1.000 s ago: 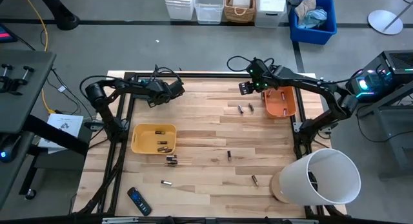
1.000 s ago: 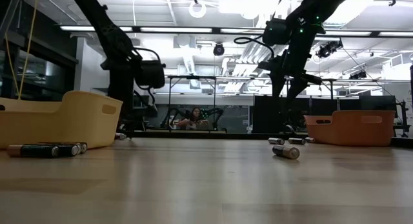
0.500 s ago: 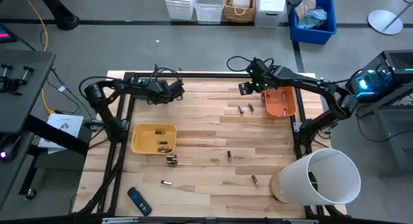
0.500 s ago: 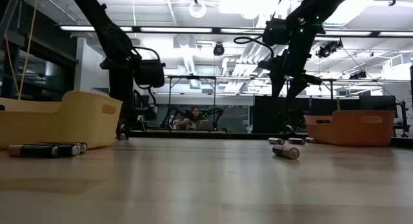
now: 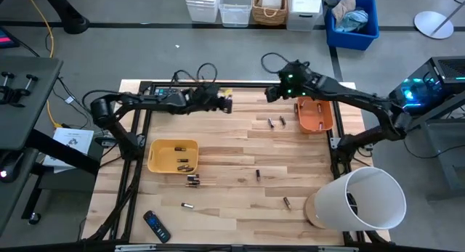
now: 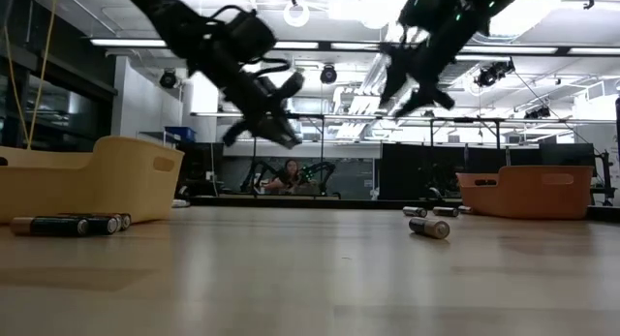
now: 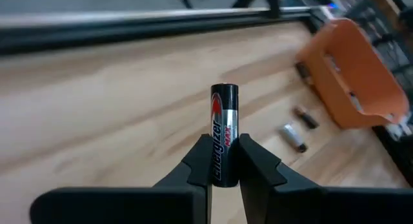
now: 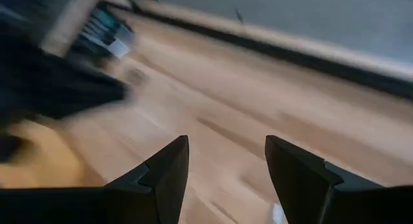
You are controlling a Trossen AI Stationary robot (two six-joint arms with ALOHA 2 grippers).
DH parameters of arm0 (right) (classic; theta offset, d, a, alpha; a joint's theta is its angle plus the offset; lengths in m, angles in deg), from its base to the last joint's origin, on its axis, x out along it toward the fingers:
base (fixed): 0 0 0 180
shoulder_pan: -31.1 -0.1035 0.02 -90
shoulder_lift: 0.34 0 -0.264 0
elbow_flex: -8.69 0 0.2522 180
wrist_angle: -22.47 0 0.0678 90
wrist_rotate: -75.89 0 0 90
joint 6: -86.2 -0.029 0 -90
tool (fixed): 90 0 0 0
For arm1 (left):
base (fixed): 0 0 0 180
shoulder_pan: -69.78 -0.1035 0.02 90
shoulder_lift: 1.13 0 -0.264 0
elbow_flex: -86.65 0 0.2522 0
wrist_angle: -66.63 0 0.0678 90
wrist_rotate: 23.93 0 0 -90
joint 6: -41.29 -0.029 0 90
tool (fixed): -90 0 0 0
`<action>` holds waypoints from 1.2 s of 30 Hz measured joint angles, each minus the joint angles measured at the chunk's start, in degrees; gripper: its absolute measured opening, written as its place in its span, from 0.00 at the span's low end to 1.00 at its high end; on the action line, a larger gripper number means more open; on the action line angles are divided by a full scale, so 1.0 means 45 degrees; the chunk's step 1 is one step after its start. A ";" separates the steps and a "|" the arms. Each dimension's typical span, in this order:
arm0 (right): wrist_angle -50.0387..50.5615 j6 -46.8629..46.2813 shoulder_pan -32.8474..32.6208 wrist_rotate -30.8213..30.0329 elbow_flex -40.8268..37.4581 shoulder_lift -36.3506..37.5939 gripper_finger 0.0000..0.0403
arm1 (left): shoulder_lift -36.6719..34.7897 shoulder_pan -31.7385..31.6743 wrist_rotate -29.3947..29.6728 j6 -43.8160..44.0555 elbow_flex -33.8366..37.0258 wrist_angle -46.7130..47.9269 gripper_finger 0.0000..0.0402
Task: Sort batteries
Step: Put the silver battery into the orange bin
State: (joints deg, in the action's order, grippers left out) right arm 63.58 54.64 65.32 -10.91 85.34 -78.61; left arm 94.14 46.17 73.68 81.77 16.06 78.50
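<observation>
My left gripper (image 7: 224, 150) hangs over the table's far middle (image 5: 225, 104), shut on a black-and-silver battery (image 7: 224, 130). My right gripper (image 8: 227, 146) stands open and empty above the far right (image 5: 270, 94), near the orange bin (image 5: 314, 114). Three batteries (image 5: 276, 122) lie on the wood beside that bin. More batteries (image 5: 257, 175) lie scattered on the near half. The yellow bin (image 5: 173, 155) holds a few batteries, and three more (image 5: 192, 180) lie just in front of it. My left gripper pinches the battery's lower half (image 7: 222, 161) between its two fingers. The battery lies along the fingers, its far end (image 7: 224, 91) sticking out past the tips. The fingers slant down toward the table's right. The battery is lifted clear of the table.
A black remote (image 5: 155, 226) lies near the front left edge. A big white tub (image 5: 363, 200) lies on its side at the front right corner. Black frame rails (image 5: 138, 143) run along the table's sides and far edge. Bare wood shows in the middle (image 5: 232, 147).
My left gripper has risen from the tabletop and gone toward the table's right along the far edge, rolling and tipping up from a steep downward point to a slant. My right gripper has risen a little and tipped up.
</observation>
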 joint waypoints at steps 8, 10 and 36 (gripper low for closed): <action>-0.2148 -0.1007 -0.0059 -0.0229 0.0010 0.2309 0.50 | 0.3422 0.0394 -0.1689 -0.2689 -0.4428 -0.0284 0.09; -0.2512 -0.1012 -0.0059 -0.0322 0.0010 0.2723 0.50 | 0.4340 0.0474 -0.2125 -0.2782 -0.5562 -0.0726 0.09; -0.3369 -0.2281 -0.0059 -0.0770 0.0019 0.3305 0.50 | 1.4718 0.2151 -0.2411 0.0066 -1.7257 -0.5107 0.09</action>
State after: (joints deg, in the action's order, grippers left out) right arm 48.42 44.38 65.05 -14.38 85.43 -63.74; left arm 160.37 55.85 62.83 82.07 -61.60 55.51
